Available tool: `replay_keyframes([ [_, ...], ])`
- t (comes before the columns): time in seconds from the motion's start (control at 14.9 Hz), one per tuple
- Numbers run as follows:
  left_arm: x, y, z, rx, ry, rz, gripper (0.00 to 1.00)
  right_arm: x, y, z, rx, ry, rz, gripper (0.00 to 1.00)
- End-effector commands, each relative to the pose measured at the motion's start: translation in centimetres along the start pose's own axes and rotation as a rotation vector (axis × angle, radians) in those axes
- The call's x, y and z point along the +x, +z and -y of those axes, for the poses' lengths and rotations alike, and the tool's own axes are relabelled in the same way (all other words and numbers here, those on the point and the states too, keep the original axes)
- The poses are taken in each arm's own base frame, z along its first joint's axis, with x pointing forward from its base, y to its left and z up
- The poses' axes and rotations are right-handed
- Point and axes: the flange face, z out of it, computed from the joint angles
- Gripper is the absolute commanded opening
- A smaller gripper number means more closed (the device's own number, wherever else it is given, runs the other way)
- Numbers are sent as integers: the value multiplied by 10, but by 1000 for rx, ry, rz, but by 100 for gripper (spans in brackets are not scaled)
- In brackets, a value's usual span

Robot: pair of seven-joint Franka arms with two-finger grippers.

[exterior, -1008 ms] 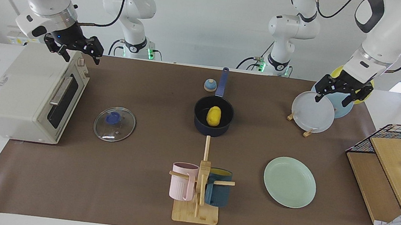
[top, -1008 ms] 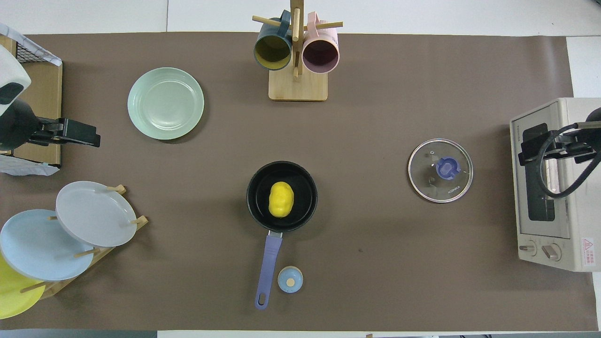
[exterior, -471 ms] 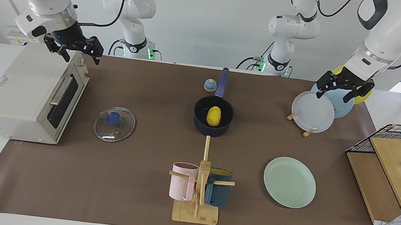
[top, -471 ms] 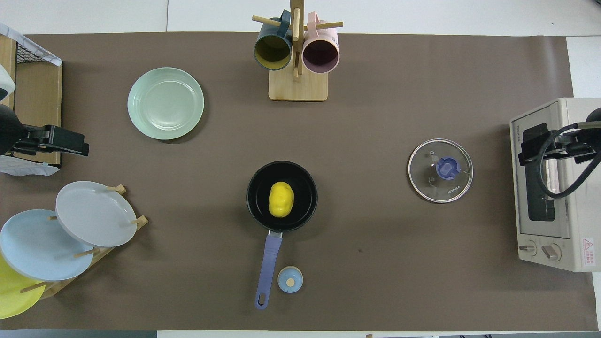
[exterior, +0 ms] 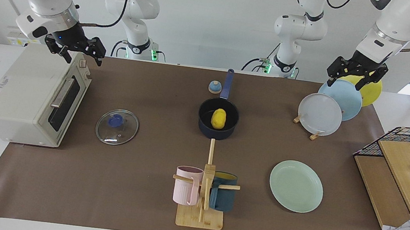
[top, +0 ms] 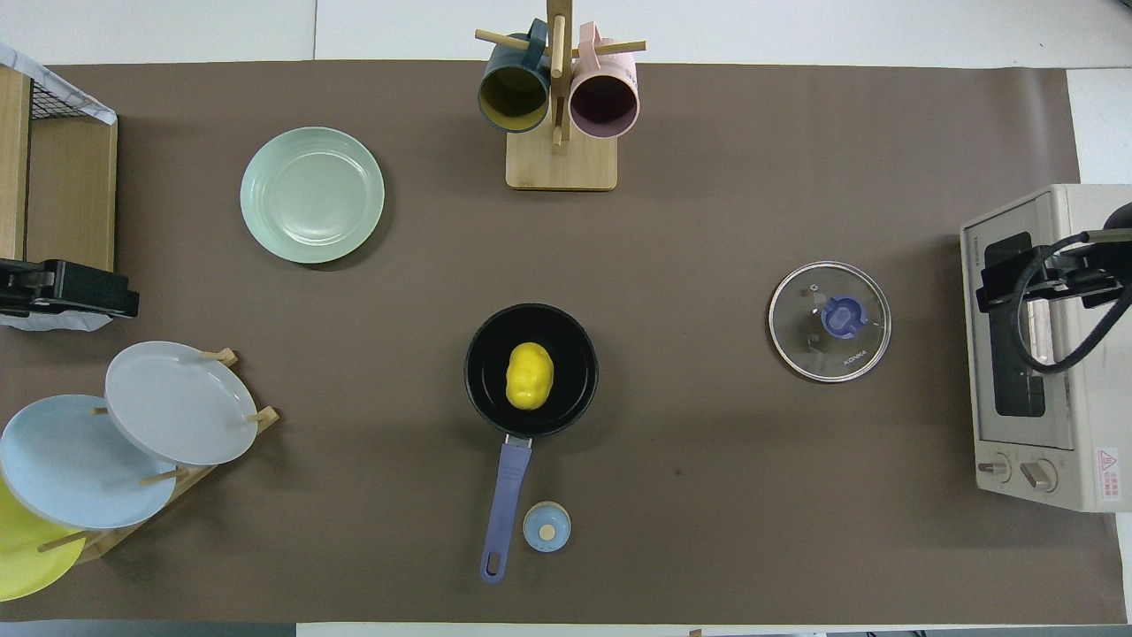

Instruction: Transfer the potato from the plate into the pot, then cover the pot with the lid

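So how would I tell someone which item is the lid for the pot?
Start at the white toaster oven at the right arm's end of the table. Lying flat on the brown mat in front of its door is the lid: a round clear glass disc with a metal rim and blue knob. The small bell-shaped knob beside the pot's handle has no glass.

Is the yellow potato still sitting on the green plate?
No, the potato lies inside the pot, and the green plate is bare.
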Motion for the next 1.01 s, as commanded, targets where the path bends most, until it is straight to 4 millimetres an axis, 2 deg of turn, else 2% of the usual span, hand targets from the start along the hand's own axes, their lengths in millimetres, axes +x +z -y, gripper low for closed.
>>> replay_keyframes([
  [0.0, 17, -17, -4, 18, -9, -25, 100, -6, 0, -1, 16, 13, -9, 100],
  [0.13, 25, -18, -3, 18, -12, -7, 100, -6, 0, -1, 16, 13, -9, 100],
  [0.27, 22, -16, -5, 14, -7, 6, 100, -6, 0, -1, 16, 13, -9, 100],
  [0.61, 15, 11, -7, 13, -1, 100, 100, -6, 0, -1, 16, 13, -9, 100],
  [0.94, 13, 9, -10, 14, 5, 101, 100, -6, 0, -1, 16, 13, -9, 100],
])
